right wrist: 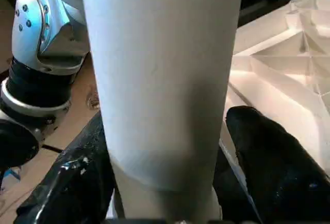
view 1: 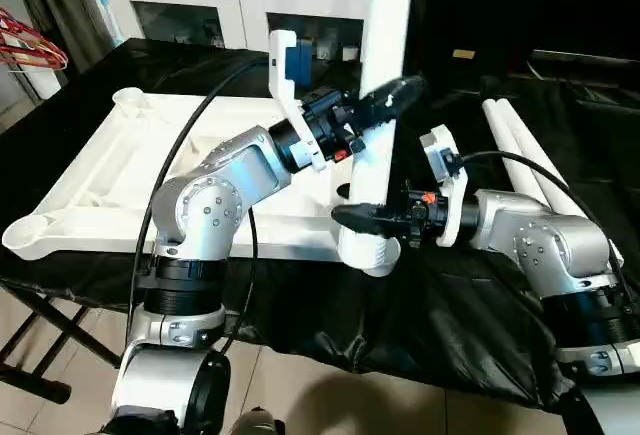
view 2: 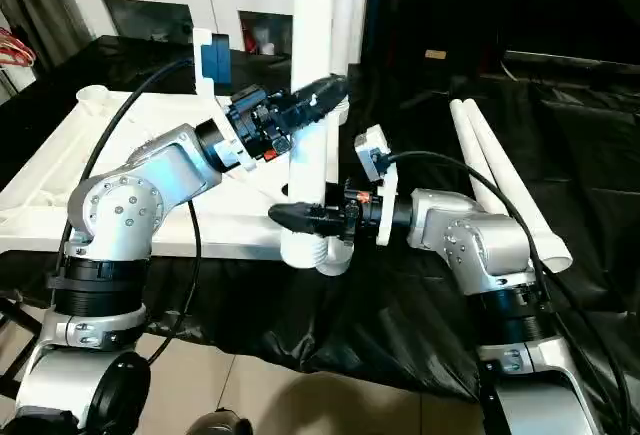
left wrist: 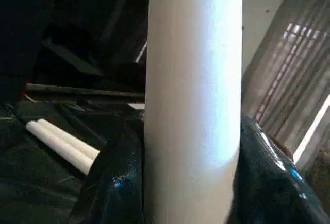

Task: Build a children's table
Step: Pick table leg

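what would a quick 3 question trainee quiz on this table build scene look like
1. True or false: the table top lies with its ribbed underside up.
2. How many spare legs lie on the black sheet to the robot's right?
   A) none B) two C) four
3. Fill in: the upright leg stands at the table top's near ____ corner, by the robot's own sides.

Key
1. True. The ribs and corner sockets face up.
2. B. Two lie side by side.
3. Right. The left claw is on the leg higher up, and the right claw is near its base.
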Motion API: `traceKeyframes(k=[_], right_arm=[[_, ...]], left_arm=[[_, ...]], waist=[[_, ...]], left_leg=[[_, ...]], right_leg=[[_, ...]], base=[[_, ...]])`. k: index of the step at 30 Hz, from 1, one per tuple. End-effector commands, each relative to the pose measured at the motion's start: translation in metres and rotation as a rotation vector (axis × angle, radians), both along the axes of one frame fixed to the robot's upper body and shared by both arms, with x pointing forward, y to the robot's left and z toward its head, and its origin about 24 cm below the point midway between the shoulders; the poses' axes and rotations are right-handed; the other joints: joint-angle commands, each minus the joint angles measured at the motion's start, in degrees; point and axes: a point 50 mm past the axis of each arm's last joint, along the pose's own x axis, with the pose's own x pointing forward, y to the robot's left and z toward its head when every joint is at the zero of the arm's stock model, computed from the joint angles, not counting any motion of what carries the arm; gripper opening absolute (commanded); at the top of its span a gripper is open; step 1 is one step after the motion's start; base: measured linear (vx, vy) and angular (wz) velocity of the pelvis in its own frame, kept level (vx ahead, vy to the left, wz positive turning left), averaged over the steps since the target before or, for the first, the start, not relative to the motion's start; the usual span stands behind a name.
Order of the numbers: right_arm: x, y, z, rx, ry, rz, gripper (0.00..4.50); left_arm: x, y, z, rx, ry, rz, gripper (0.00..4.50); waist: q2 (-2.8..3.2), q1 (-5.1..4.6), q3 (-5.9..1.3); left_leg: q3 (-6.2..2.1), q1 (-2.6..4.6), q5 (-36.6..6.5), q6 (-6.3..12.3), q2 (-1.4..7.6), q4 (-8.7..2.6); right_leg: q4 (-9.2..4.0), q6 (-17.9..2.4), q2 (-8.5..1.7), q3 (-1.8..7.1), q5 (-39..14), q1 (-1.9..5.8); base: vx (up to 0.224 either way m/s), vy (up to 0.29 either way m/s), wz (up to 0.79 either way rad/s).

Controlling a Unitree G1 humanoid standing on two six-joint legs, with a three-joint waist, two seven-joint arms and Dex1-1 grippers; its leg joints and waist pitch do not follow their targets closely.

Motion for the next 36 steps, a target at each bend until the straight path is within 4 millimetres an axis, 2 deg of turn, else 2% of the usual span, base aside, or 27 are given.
traceKeyframes(k=[1, 3, 14, 19, 21, 25, 28, 32, 34, 35, 36], right_arm=[[0.004, 0.000, 0.004, -0.018, -0.015, -0.002, 3.21], [0.004, 0.001, 0.005, -0.017, -0.016, 0.008, 2.93], [0.003, 0.002, 0.003, -0.018, -0.015, 0.027, 2.05], [0.002, 0.002, 0.001, -0.017, -0.014, 0.025, 1.96], [0.002, 0.002, 0.000, -0.016, -0.015, 0.022, 1.95], [0.001, 0.003, -0.002, -0.015, -0.018, 0.011, 1.94], [0.000, 0.004, -0.003, -0.008, -0.024, -0.004, 1.93], [0.005, 0.002, -0.001, 0.022, -0.062, -0.098, 1.93], [0.009, 0.000, 0.000, 0.021, -0.083, -0.156, 1.93], [0.013, -0.003, -0.001, 0.002, -0.116, -0.228, 1.93], [0.015, -0.004, -0.002, -0.006, -0.124, -0.261, 1.93]], left_arm=[[-0.007, -0.005, 0.004, -0.004, -0.029, -0.054, 1.84], [-0.006, -0.005, 0.003, -0.002, -0.030, -0.057, 1.84], [-0.009, -0.006, 0.003, 0.007, -0.035, -0.086, 1.84], [-0.009, -0.005, 0.002, 0.017, -0.030, -0.072, 1.84], [-0.006, -0.004, 0.001, 0.015, -0.010, -0.049, 2.54], [-0.006, -0.001, 0.004, -0.013, -0.018, -0.055, 2.63], [-0.001, 0.004, 0.006, -0.041, -0.047, 0.010, 2.95], [0.007, 0.018, 0.015, -0.110, -0.105, 0.114, 2.97], [0.013, 0.026, 0.016, -0.110, -0.131, 0.187, 2.97], [0.020, 0.035, 0.016, -0.110, -0.131, 0.237, 2.97], [0.022, 0.039, 0.015, -0.095, -0.132, 0.252, 2.97]], waist=[[-1.53, 0.23, -4.66], [-1.54, 0.23, -4.65], [-1.44, 0.30, -4.70], [-1.30, 0.32, -4.73], [-1.23, 0.29, -4.74], [-1.16, 0.30, -4.70], [-1.17, 0.27, -4.71], [-1.08, 0.15, -4.71], [-1.01, 0.02, -4.70], [-0.77, -0.01, -4.81], [-0.83, -0.15, -4.72]], left_leg=[[-0.18, 0.41, -4.8, 2.32, 1.03, -3.00], [-0.17, 0.37, -4.9, 2.21, 1.03, -3.00], [-0.19, 0.33, -4.8, 2.16, 1.01, -2.92], [-0.23, 0.33, -5.0, 1.98, 1.03, -2.93], [-0.23, 0.34, -5.1, 1.93, 1.01, -2.90], [-0.25, 0.35, -5.5, 1.80, 1.00, -2.94], [-0.29, 0.37, -5.6, 1.70, 1.00, -2.98], [-0.28, 0.34, -5.6, 1.56, 1.03, -2.99], [-0.30, 0.38, -5.7, 1.37, 0.95, -3.04], [-0.38, 0.51, -5.8, 1.00, 0.97, -3.06], [-0.24, 0.49, -5.9, 0.87, 0.84, -3.03]], right_leg=[[-4.19, -8.4, -4.13, 2.42, -10.8, 3.73], [-4.23, -8.2, -4.17, 2.45, -11.1, 3.77], [-4.17, -8.2, -4.12, 2.45, -10.6, 3.75], [-4.10, -8.5, -4.10, 2.42, -10.2, 3.78], [-4.08, -8.7, -4.08, 2.42, -9.8, 3.79], [-4.16, -8.8, -4.11, 2.39, -10.2, 3.78], [-4.21, -8.5, -4.10, 2.40, -10.6, 3.84], [-4.29, -8.5, -4.18, 2.43, -10.0, 3.78], [-4.47, -8.0, -4.06, 2.38, -10.5, 3.71], [-4.32, -7.7, -4.04, 2.34, -10.6, 3.71], [-4.47, -7.3, -3.90, 2.39, -11.0, 3.54]], base=[[0.000, 0.000, 0.00], [0.000, 0.000, 0.00], [0.000, 0.000, 0.00], [0.000, 0.000, 0.00], [0.000, 0.000, 0.00], [0.000, 0.000, 0.00], [0.000, 0.000, 0.00], [0.000, 0.000, 0.00], [0.000, 0.000, 0.00], [0.000, 0.000, 0.00], [0.000, 0.000, 0.00]])
